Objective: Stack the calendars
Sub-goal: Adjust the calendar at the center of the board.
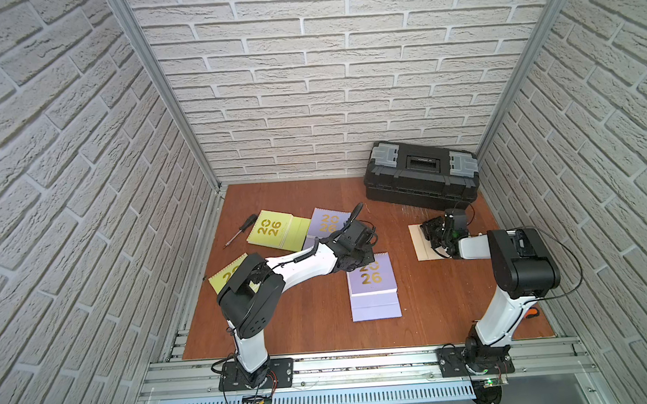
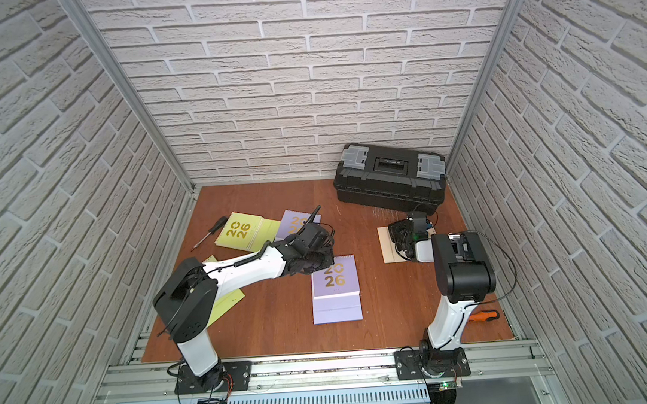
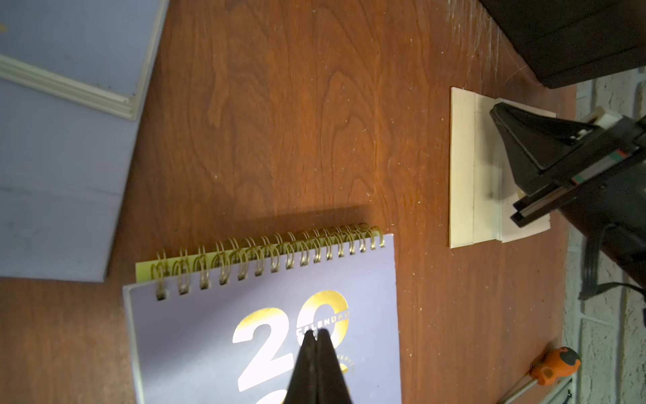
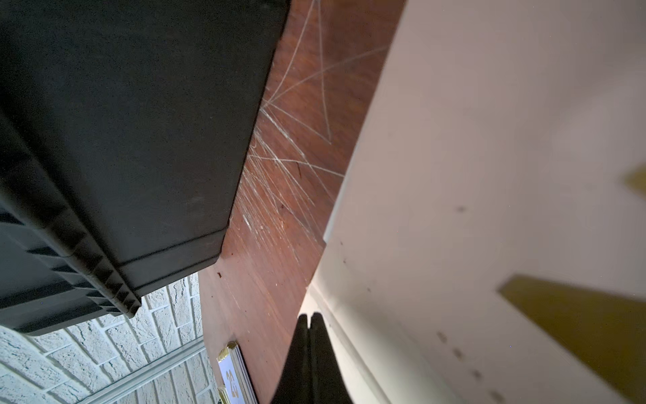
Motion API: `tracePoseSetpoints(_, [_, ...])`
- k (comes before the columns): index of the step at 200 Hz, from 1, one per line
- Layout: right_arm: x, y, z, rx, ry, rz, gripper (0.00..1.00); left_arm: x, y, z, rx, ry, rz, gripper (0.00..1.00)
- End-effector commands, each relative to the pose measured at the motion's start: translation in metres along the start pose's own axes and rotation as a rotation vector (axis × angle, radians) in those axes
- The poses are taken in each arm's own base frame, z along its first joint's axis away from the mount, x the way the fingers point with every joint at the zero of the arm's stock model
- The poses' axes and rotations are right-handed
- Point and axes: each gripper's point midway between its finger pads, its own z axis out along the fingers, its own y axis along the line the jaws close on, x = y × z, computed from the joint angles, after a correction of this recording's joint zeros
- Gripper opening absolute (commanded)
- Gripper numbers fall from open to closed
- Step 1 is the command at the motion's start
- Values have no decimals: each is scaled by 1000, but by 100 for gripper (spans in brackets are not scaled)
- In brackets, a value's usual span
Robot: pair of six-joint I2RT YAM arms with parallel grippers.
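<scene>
Several calendars lie on the brown table. A lime-green one [image 1: 273, 230] and a lavender one [image 1: 325, 220] lie at the back left. Another lime-green one [image 1: 225, 274] is partly under my left arm. A lavender calendar [image 1: 375, 289] lies in the middle, and a lime-green strip [image 3: 143, 271] shows beneath its spiral. My left gripper [image 3: 316, 332] is shut and empty over its gold "20". A beige calendar [image 1: 418, 243] lies at the right. My right gripper [image 4: 309, 316] is shut, low at that calendar's edge [image 4: 489, 140].
A black toolbox [image 1: 421, 176] with grey latches stands at the back right, close behind the beige calendar. A black-handled screwdriver [image 1: 240, 230] lies at the back left. An orange-handled screwdriver [image 2: 484, 315] lies at the front right by my right arm. Brick walls enclose three sides.
</scene>
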Motion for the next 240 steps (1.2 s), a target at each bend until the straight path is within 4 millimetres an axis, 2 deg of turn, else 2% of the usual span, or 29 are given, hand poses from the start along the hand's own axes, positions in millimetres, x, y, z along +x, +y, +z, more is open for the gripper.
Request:
tracePoseSetpoints(1, [-6, 28, 4, -82, -32, -5, 3, -6, -6, -10, 30, -31, -6, 0])
tracePoseSetpoints(20, [-6, 30, 9, -79, -32, -1, 3, -6, -4, -11, 27, -32, -9, 0])
tracePoseSetpoints(82, [-4, 14, 26, -54, -25, 72, 3, -5, 1, -14, 22, -36, -15, 0])
tracePoseSetpoints(113, [-1, 2, 26, 10, -22, 86, 3, -5, 3, -17, 22, -44, -19, 0])
tracePoseSetpoints(152, [8, -23, 11, 193, -20, 89, 3, -6, 2, -16, 25, -45, -18, 0])
tracePoseSetpoints(197, [14, -40, -6, 303, -36, 79, 3, -6, 2, -17, 27, -49, -17, 0])
tracePoseSetpoints(240, [19, -64, -40, 348, -76, 87, 2, -8, 0, -19, 32, -56, -14, 0])
